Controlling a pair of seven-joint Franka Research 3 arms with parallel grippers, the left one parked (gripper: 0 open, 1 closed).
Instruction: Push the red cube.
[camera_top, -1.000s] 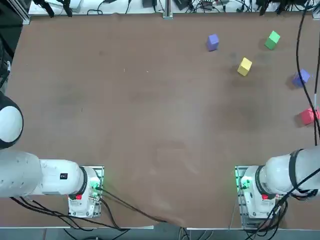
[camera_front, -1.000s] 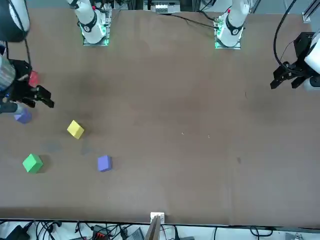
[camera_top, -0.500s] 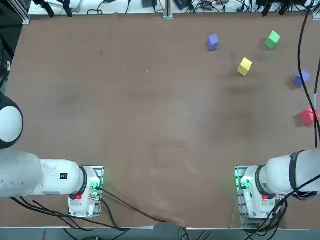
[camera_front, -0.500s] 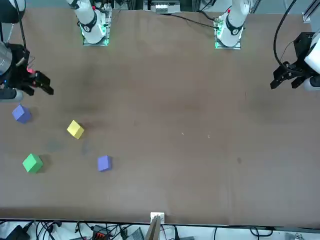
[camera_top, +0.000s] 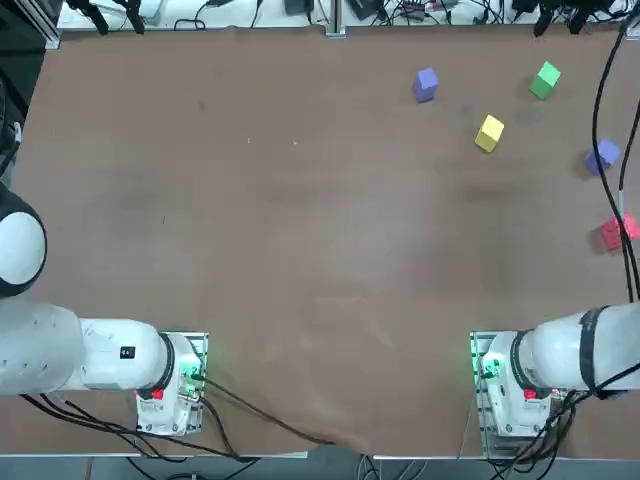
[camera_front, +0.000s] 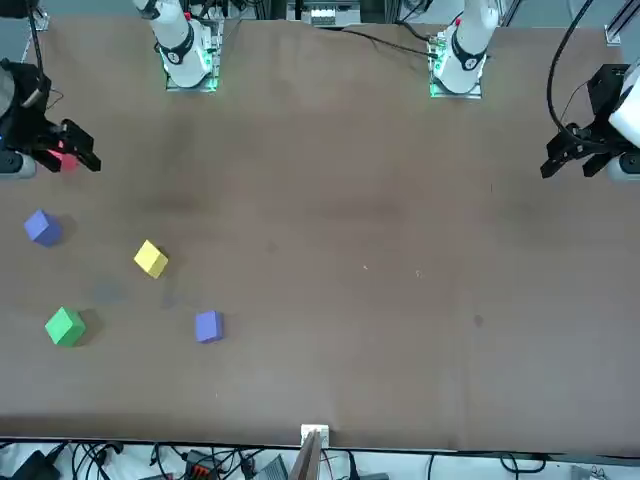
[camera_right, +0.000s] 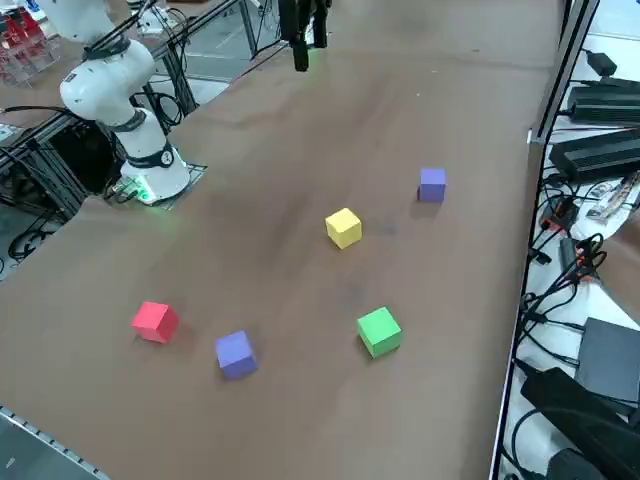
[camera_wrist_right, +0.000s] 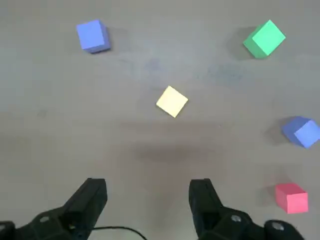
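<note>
**A:** Where's the working hand?

**B:** The right gripper (camera_wrist_right: 147, 200) hangs above the brown table (camera_top: 300, 220), its two black fingers (camera_wrist_right: 90, 197) spread wide with nothing between them. From across the table it sits at the far edge (camera_front: 60, 150), near that arm's side of the tabletop.

**A:** And the red cube (camera_wrist_right: 291, 197)?

**B:** Off to one side of the fingers, not touching them, resting flat on the table. It's a small bright red block with plain matte faces, the same size as the others. From the side camera it lies near the table's near edge (camera_right: 153, 321), just beside a purple cube (camera_right: 236, 354).

**A:** What's further out from the hand?

**B:** The yellow cube (camera_wrist_right: 172, 101) lies ahead of the fingers, well apart. Beyond it a green cube (camera_wrist_right: 264, 38) and a second purple cube (camera_wrist_right: 92, 35) (all five sit apart from each other).

**A:** The surface and the room?

**B:** The table is a plain matte brown sheet with faint scuffs. The arm bases glow green at their mounts (camera_top: 490, 365). Black cables (camera_right: 560, 250) and power bricks (camera_right: 605, 150) lie past the table's far edge.
</note>
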